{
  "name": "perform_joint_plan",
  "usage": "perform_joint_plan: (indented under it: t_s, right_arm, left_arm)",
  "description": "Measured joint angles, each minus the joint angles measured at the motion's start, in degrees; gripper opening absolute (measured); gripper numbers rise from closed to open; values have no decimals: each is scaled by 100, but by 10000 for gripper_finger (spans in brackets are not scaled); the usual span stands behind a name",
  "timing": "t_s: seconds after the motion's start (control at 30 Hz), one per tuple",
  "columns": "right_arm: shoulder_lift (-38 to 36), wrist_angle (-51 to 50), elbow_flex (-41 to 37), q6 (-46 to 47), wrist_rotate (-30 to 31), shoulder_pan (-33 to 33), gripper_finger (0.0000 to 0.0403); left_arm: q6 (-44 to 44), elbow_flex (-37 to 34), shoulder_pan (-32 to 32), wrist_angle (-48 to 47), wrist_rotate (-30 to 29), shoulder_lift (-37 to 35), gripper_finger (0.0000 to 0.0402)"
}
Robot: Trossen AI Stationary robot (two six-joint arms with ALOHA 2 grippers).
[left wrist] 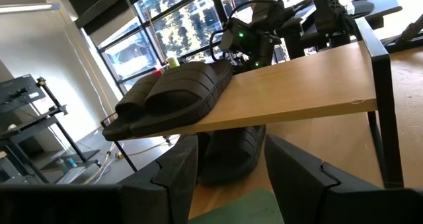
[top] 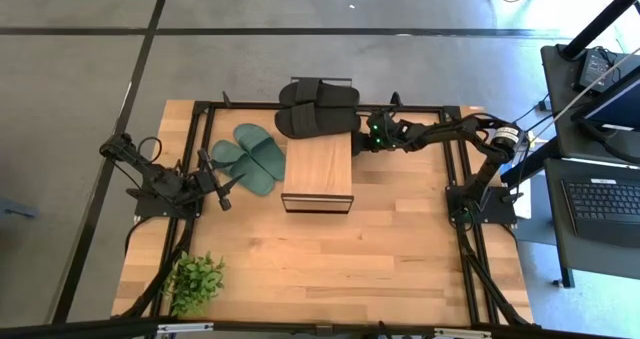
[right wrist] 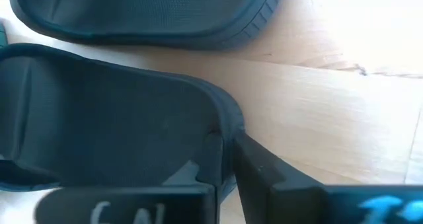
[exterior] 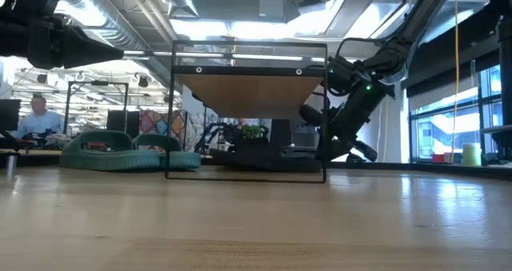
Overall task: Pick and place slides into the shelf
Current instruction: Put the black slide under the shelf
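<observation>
While 2 black slides (top: 317, 109) lay side by side at the far end of the shelf (top: 318, 175), overhanging its left and right sides, the right gripper (top: 358, 142) sat at their near right corner, beside the middle of the shelf's right side. In the right wrist view its 2 dark fingers (right wrist: 261, 178) stood only a narrow gap apart on either side of the rim of a black slide, which ran between them; whether they pressed on the rim or had just let go could not be told. From the left wrist view, 2 black slides rested on the plank top with their toes past the edge, and another dark slide (left wrist: 228, 151) lay beneath the plank on the table.

2 dark green slides (top: 250, 157) lay side by side on the table (top: 400, 249) just left of the shelf, touching each other. The left gripper (top: 222, 187) hovered to the left of the shelf, near the green pair, its fingers (left wrist: 177, 168) spread apart with nothing between them.

A small potted plant (top: 193, 282) stood near the table's front left corner, well apart from the shelf.
</observation>
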Motion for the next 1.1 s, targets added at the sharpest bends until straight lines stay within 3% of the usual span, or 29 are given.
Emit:
perform_joint_plan:
  t_s: [0.6, 1.1]
  right_arm:
    - [-9, 77, -10, 149, 220, 0, 132]
    - [-20, -544, 212, 133, 265, 59, 138]
  left_arm:
    - [1, 0, 1, -2, 1, -1, 168]
    - [1, 0, 0, -4, 1, -1, 168]
